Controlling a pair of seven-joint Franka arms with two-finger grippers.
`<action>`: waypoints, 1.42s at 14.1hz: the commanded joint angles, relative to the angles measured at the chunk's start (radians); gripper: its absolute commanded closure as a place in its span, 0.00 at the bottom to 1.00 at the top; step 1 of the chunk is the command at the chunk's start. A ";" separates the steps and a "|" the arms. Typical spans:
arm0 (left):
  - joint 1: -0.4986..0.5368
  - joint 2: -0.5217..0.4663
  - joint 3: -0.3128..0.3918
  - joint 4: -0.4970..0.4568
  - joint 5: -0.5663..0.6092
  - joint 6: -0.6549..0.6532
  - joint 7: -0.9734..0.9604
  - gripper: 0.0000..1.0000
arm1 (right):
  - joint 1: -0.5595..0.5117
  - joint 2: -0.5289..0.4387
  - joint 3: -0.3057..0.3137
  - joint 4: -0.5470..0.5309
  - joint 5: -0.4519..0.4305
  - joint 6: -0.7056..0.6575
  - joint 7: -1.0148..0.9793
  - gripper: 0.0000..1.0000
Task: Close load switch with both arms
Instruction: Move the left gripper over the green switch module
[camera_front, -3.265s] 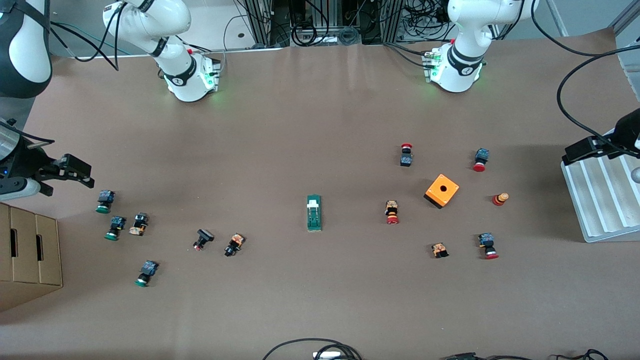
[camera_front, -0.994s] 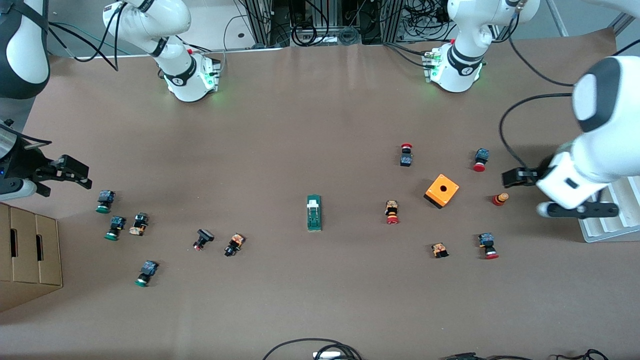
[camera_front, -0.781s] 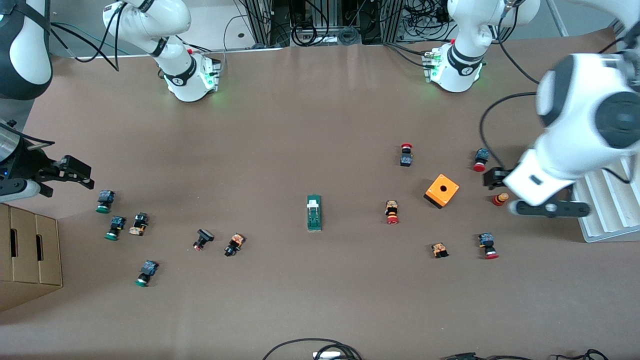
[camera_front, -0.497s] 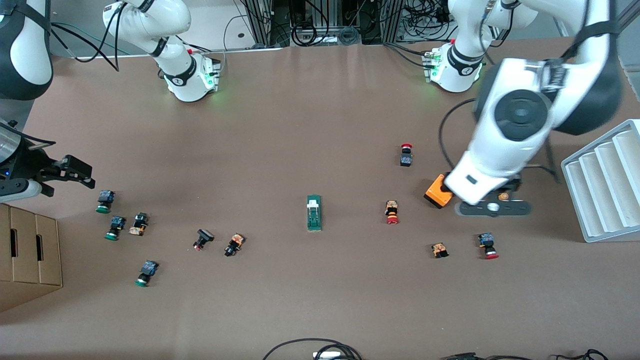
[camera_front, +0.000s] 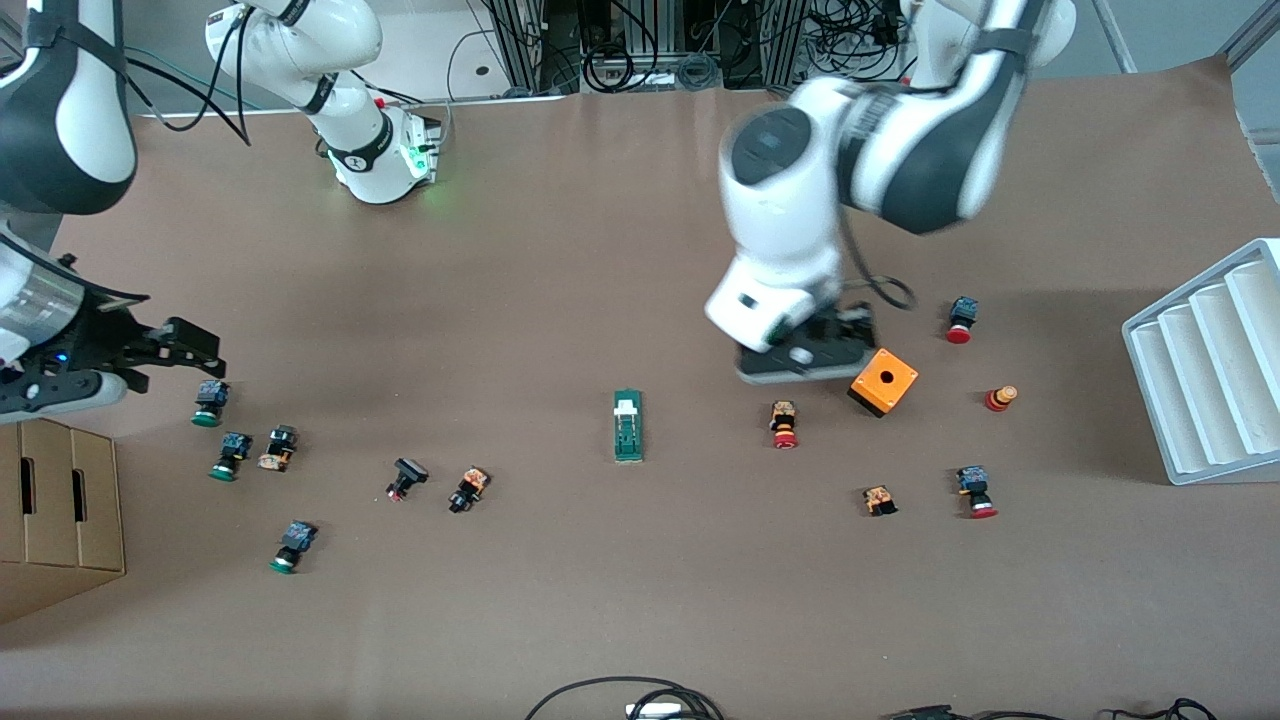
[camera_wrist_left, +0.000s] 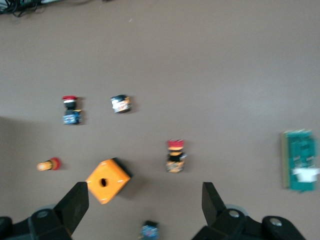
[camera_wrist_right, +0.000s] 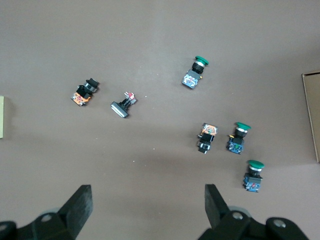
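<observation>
The load switch (camera_front: 628, 426), a narrow green block with a white lever tab, lies flat near the middle of the table; it also shows in the left wrist view (camera_wrist_left: 301, 160). My left gripper (camera_front: 803, 352) hangs open and empty above the table beside the orange box (camera_front: 884, 381), toward the left arm's end from the switch. In the left wrist view, my left gripper (camera_wrist_left: 144, 195) has the orange box (camera_wrist_left: 106, 180) by one finger and a small blue-bodied button (camera_wrist_left: 150, 231) below the gap. My right gripper (camera_front: 185, 348) hovers open and empty at the right arm's end, and in its wrist view (camera_wrist_right: 147, 192) only bare table lies between the fingers.
Red-capped push buttons (camera_front: 784, 424) are scattered around the orange box. Green-capped and black push buttons (camera_front: 209, 403) lie under and near the right gripper. A white ribbed rack (camera_front: 1210, 370) stands at the left arm's end, a cardboard box (camera_front: 55, 510) at the right arm's end.
The left arm has swung in from the white rack, passed over the orange box and moved toward the table's middle. The right gripper has shifted slightly toward the middle. Both stay open.
</observation>
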 joint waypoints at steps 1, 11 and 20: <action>-0.069 0.019 0.001 0.004 0.067 0.080 -0.208 0.00 | 0.001 0.010 -0.004 0.007 0.019 -0.007 0.024 0.00; -0.109 0.180 -0.205 -0.019 0.531 0.238 -0.960 0.00 | 0.052 0.039 -0.004 0.019 0.022 0.002 0.115 0.00; -0.109 0.319 -0.334 -0.025 0.904 0.231 -1.230 0.00 | 0.227 0.171 -0.004 0.119 0.102 0.002 0.556 0.00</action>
